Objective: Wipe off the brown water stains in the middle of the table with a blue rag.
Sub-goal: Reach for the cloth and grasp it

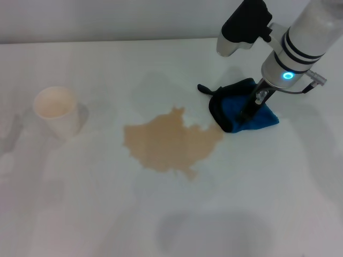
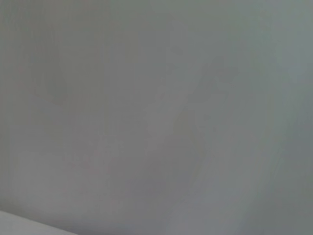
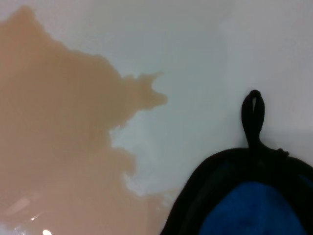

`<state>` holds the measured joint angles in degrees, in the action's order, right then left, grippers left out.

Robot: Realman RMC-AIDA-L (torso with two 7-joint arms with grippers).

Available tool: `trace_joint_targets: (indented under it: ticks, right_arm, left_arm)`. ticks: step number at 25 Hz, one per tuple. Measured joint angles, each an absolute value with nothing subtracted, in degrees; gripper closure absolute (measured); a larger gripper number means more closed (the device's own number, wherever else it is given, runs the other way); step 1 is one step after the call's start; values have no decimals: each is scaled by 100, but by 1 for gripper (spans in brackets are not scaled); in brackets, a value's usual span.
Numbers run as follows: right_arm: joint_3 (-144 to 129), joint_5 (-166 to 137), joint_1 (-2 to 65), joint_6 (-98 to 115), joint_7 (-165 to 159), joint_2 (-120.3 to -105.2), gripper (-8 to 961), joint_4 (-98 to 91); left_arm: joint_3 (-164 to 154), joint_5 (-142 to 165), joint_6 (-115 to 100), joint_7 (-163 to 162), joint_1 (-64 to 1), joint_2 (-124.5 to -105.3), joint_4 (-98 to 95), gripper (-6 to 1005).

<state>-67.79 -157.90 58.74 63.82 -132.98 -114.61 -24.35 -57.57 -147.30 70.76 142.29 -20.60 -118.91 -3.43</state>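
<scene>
The brown water stains (image 1: 171, 142) spread as one tan puddle in the middle of the white table (image 1: 96, 214). Just to its right lies the blue rag (image 1: 266, 119), bunched up, its black edging touching the puddle's right edge. My right gripper (image 1: 250, 111) comes down from above into the rag, its dark fingers still partly open, closing on the cloth. The right wrist view shows the puddle (image 3: 58, 122) close up, the rag (image 3: 252, 210) at the frame's corner and its black loop tab (image 3: 253, 112) lying on dry table. My left gripper is out of view.
A white paper cup (image 1: 56, 111) stands upright at the left of the table, well apart from the puddle. The left wrist view shows only a plain pale surface (image 2: 156, 117). The table's far edge runs behind the right arm.
</scene>
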Motion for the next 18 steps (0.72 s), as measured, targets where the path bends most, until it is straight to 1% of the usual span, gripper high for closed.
trace_joint_targets:
  ticks: [2, 8, 13, 18]
  right_arm:
    - [-6779, -15793, 5877, 6381, -13320, -11465, 676, -2437]
    - [-6777, -15793, 5878, 6380, -13324, -11476, 826, -2441]
    - [-6776, -15794, 5880, 6370, -13358, -11494, 872, -2444]
    - [-6776, -15784, 5885, 6474, -13366, -11496, 896, -2458]
  left_arm:
    - [-5757, -14730, 7075, 14229, -2057, -11891, -343, 123]
    - [-5744, -14730, 7075, 14229, -2057, -11891, -343, 123]
    - [-5740, -14745, 7075, 14229, -2063, -11891, -343, 123]
    - [-5730, -14748, 7075, 14229, -2065, -11891, -343, 123]
